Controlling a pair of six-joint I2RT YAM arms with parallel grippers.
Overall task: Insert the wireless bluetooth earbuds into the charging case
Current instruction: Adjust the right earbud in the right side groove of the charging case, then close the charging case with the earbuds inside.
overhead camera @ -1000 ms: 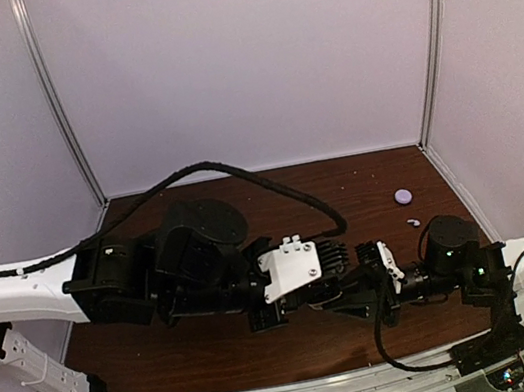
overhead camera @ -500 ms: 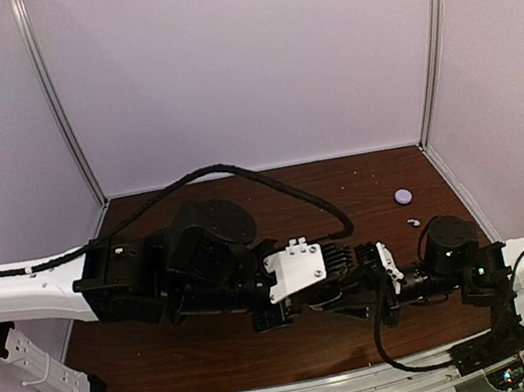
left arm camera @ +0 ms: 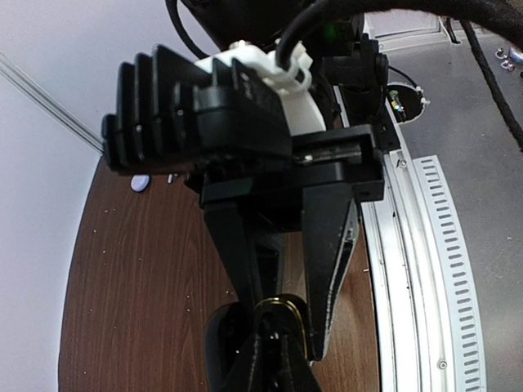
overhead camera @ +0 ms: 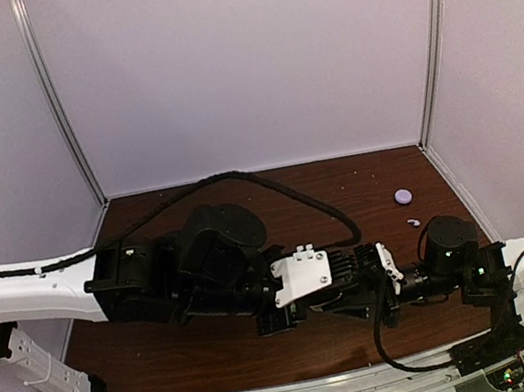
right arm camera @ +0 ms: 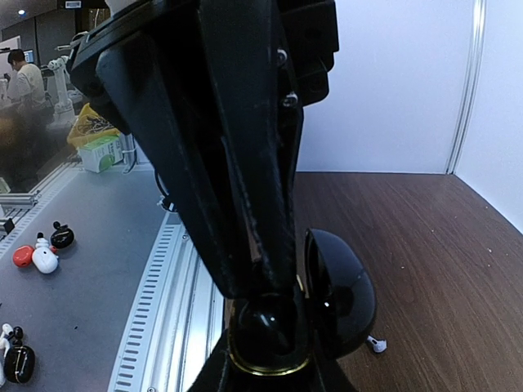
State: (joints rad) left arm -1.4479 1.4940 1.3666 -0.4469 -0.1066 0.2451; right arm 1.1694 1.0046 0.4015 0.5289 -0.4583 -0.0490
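The charging case is black with a gold rim [right arm camera: 245, 359], and its lid [right arm camera: 343, 302] stands open. My right gripper [right arm camera: 270, 380] is shut on the case near the table's front edge [overhead camera: 368, 291]. My left gripper [overhead camera: 321, 289] meets it from the left with its fingers [right arm camera: 237, 204] pressed together, tips in the case mouth. A glossy black earbud [right arm camera: 274, 320] sits at those tips. In the left wrist view my left gripper [left arm camera: 282, 341] reaches into the gold rim [left arm camera: 308, 314] between the right fingers [left arm camera: 331, 245]. One white earbud [right arm camera: 376, 344] lies on the table beside the case [overhead camera: 414, 222]. Other buds lie beyond the front rail.
A small lavender disc [overhead camera: 403, 196] lies at the back right of the wooden table, and it shows in the left wrist view [left arm camera: 140, 183]. The slotted aluminium rail [overhead camera: 307, 391] runs along the front edge. White walls enclose three sides. Other earbuds [right arm camera: 37, 253] lie on the grey surface beyond the rail.
My left arm has shifted a little to the right and nearer, closing onto the right gripper and the case. The right arm has stayed put.
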